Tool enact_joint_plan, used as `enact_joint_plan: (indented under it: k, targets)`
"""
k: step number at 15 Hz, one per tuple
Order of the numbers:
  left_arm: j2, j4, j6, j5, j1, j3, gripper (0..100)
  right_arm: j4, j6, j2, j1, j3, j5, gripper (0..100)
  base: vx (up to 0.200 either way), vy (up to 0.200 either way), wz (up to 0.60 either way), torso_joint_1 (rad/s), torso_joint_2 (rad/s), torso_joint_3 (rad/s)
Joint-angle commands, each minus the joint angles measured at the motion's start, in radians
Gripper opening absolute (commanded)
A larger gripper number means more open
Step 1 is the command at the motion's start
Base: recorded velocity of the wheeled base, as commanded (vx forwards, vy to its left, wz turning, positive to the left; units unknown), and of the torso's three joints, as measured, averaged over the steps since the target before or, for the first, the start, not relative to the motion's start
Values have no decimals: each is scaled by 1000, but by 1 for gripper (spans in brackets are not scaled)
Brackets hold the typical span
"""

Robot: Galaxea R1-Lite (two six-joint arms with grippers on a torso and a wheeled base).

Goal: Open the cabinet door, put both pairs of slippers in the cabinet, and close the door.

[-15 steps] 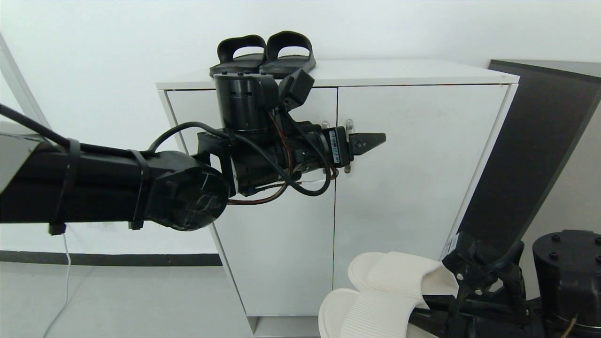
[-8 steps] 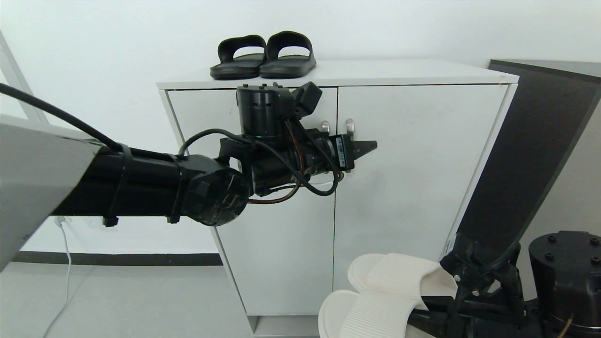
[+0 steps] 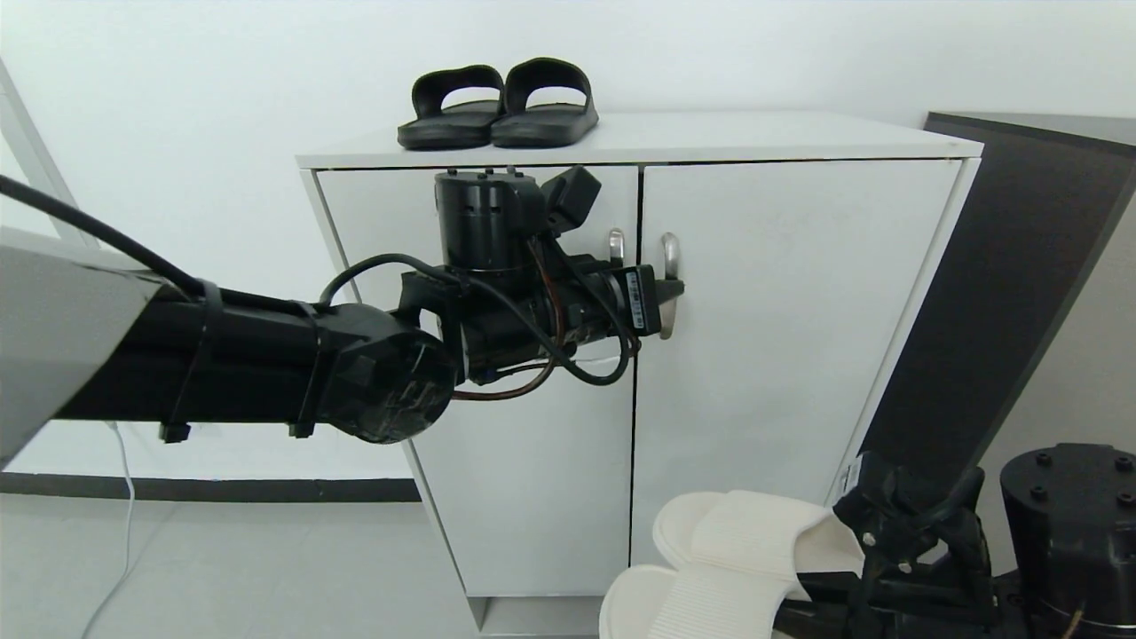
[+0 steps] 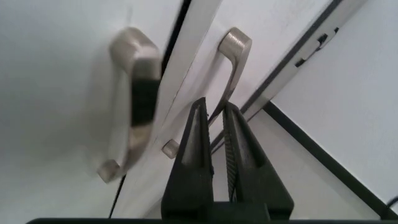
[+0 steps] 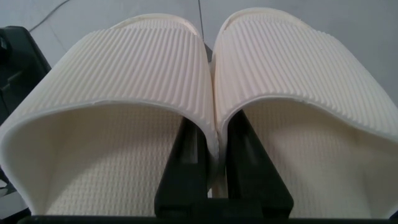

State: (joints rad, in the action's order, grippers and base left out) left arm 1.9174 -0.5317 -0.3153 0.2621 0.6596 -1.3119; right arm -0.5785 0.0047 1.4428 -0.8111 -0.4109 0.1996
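White two-door cabinet [image 3: 781,355]: doors shut or barely cracked; opening step in hand. Left gripper [image 3: 667,291] nipped almost closed on right door's curved metal handle [image 3: 671,257]. Pair of cream ribbed slippers [image 3: 737,541] low before cabinet, pinched by inner strap walls in right gripper [image 5: 214,168]. Pair of black rubber slippers [image 3: 497,111] on cabinet top. Left, by judgement: door open, both pairs in, door shut.
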Motion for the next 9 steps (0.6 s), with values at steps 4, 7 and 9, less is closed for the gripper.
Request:
enact_joint_plan:
  k: [4,7,9]
  targets:
    - [-147,2,2,-7,77,137,0,-67,-77,-24,0,83,81,0,0,0,0,0,0,0]
    - [-183,2,4,-11,89,174,0,-70,-100,-24,-2,98,106,0,0,0,0,0,0,0]
    - [-222,1,7,-9,89,218,0,-70,-100,-24,-5,104,106,0,0,0,0,0,0,0]
